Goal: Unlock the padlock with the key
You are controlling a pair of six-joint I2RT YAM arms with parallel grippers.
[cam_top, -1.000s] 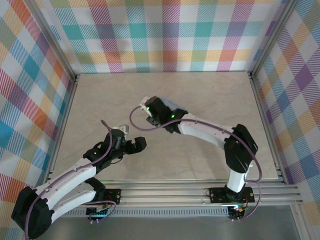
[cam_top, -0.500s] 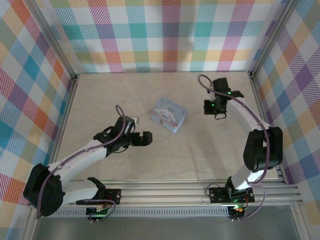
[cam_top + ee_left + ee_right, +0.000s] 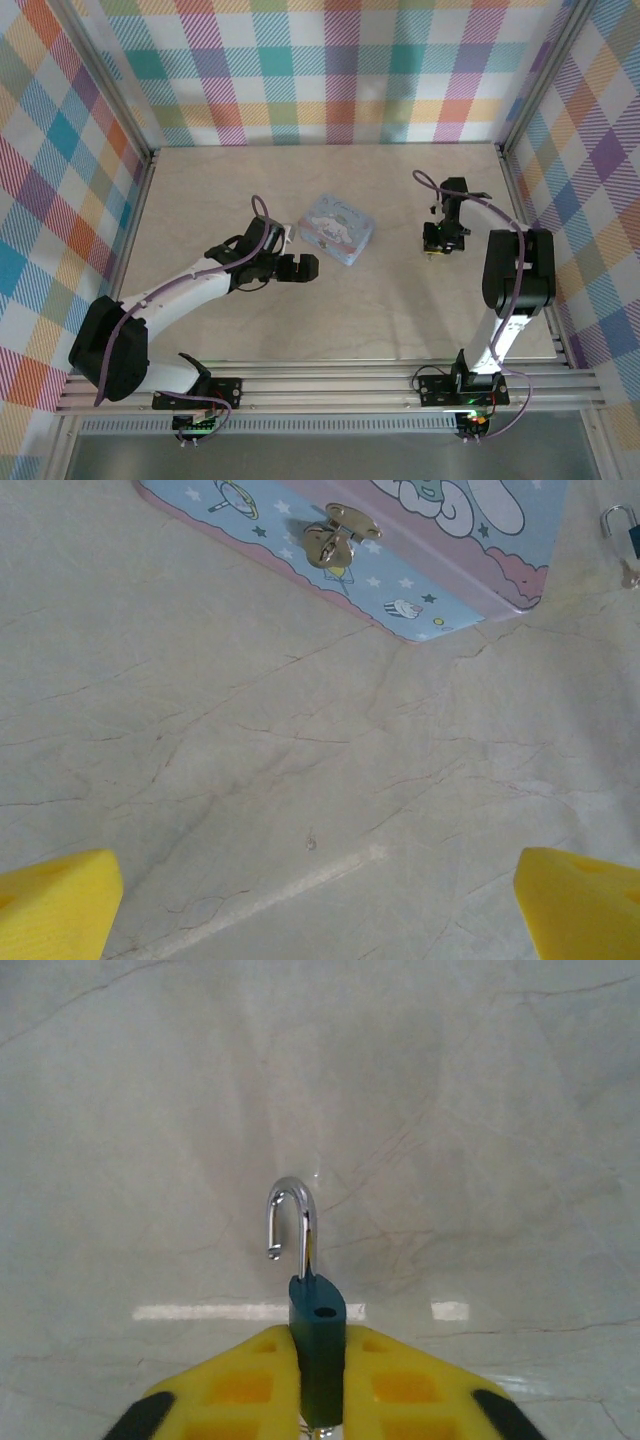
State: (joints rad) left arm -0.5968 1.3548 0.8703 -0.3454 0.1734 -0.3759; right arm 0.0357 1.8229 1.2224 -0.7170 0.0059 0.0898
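The one container is a pale blue, pink-trimmed rectangular tin box with a cartoon print (image 3: 338,229), lying flat near the middle of the beige marble-patterned tabletop (image 3: 200,190). Its lid is down and its small brass-coloured clasp (image 3: 338,532) faces the left arm, so what is inside cannot be seen.

Just in front of that clasp, the left gripper (image 3: 297,268) hangs low over bare table with its jaws spread wide. In the left wrist view its yellow fingertips (image 3: 55,905) sit at the two bottom corners of the frame with nothing between them. It is near the box but not touching it.

Farther back and to the right, well apart from the box, the right gripper (image 3: 437,243) points down at the table. The right wrist view shows it clamped narrowly on the small dark teal padlock with a chrome shackle (image 3: 317,1325). The body is pinched between the two yellow fingers (image 3: 235,1390), touching both. The shackle stands clear of the fingers, and its shorter leg hangs free of the body (so the lock is open).

The table is open between the two arms and beyond the box to the back. It is bounded by plaid walls (image 3: 330,70) on three sides and an aluminium rail (image 3: 340,385) along the near edge.
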